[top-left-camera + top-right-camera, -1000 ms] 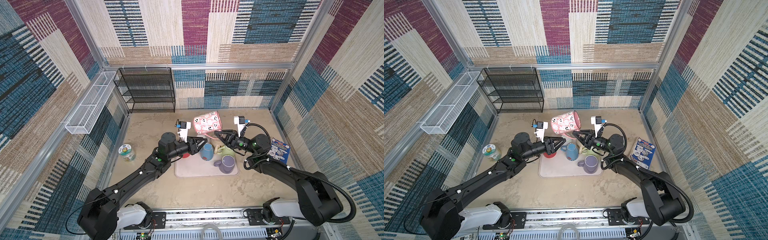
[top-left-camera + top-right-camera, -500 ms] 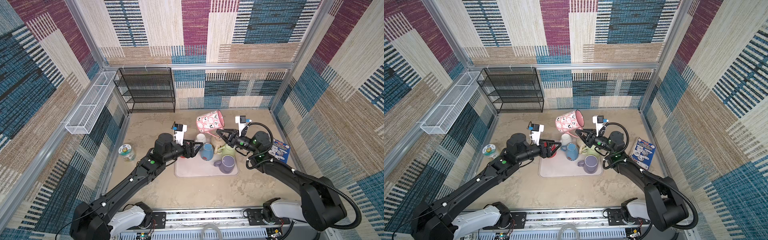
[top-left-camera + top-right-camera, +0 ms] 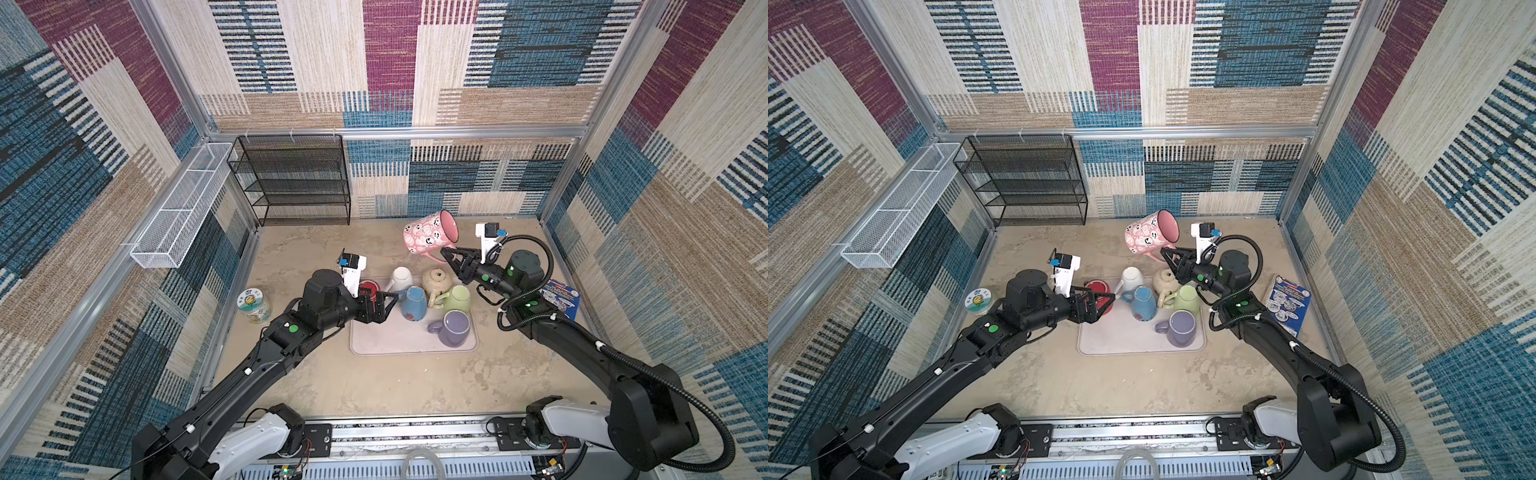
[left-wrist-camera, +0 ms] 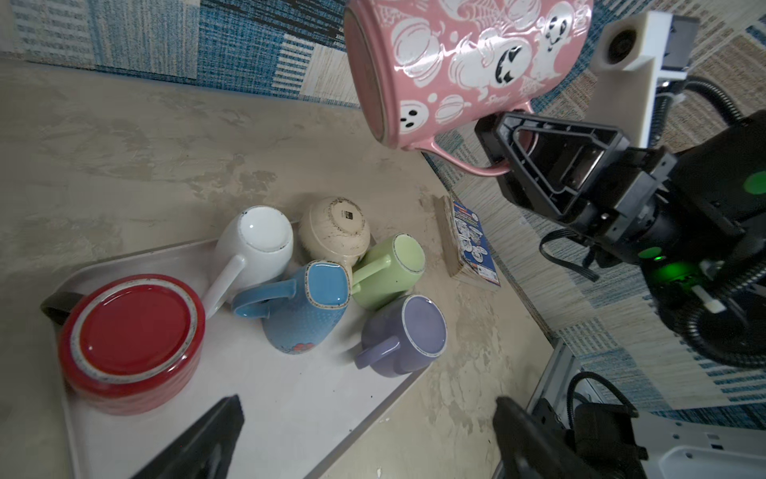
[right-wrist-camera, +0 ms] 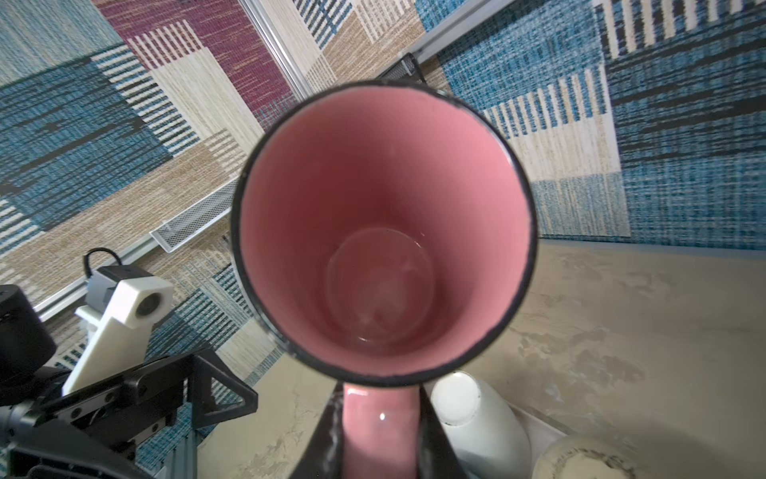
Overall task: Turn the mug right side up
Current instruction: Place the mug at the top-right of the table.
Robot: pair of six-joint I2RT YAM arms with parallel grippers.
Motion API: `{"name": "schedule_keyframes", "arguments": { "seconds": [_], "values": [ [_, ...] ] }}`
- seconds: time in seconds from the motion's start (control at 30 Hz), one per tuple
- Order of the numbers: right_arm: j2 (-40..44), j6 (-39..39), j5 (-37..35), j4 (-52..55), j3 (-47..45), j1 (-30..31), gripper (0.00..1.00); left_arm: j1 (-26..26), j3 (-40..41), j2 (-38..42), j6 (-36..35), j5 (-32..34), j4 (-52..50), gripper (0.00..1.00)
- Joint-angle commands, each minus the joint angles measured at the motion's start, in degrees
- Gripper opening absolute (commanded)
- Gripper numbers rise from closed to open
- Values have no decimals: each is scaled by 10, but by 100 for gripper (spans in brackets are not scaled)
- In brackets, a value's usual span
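My right gripper [image 3: 445,251] is clamped on the handle of the pink mug [image 3: 430,232], jaws nearly closed around it. The mug hangs in the air beyond the tray's [image 3: 386,345] far edge, just far-left of my fingertips. Its long axis is roughly level: base to the left, mouth to the right, handle underneath. My left gripper [image 3: 388,308] gapes wide, empty, well apart over the tray's left end. I judge the right wrist must roll the mouth upward.

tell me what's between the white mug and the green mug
The beige mug, bottom up, sits between the white mug and the green mug. The left wrist view shows this most clearly.
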State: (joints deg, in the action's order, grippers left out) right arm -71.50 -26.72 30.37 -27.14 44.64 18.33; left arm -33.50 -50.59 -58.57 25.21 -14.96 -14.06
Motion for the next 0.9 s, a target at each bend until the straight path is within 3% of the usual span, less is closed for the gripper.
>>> {"name": "schedule_keyframes", "arguments": {
  "seconds": [0.0, 0.27, 0.87],
  "values": [
    [-1, 47, -44, 17, 27, -5, 0, 3, -17, 3, -25, 32, -64, 99],
    [-7, 90, -137, 127, 64, -25, 0, 7, -67, 4, -53, 107, -176, 100],
    [-103, 107, -306, 235, 118, -102, 0, 10, -86, 16, -102, 198, -232, 99]
  ]
}}
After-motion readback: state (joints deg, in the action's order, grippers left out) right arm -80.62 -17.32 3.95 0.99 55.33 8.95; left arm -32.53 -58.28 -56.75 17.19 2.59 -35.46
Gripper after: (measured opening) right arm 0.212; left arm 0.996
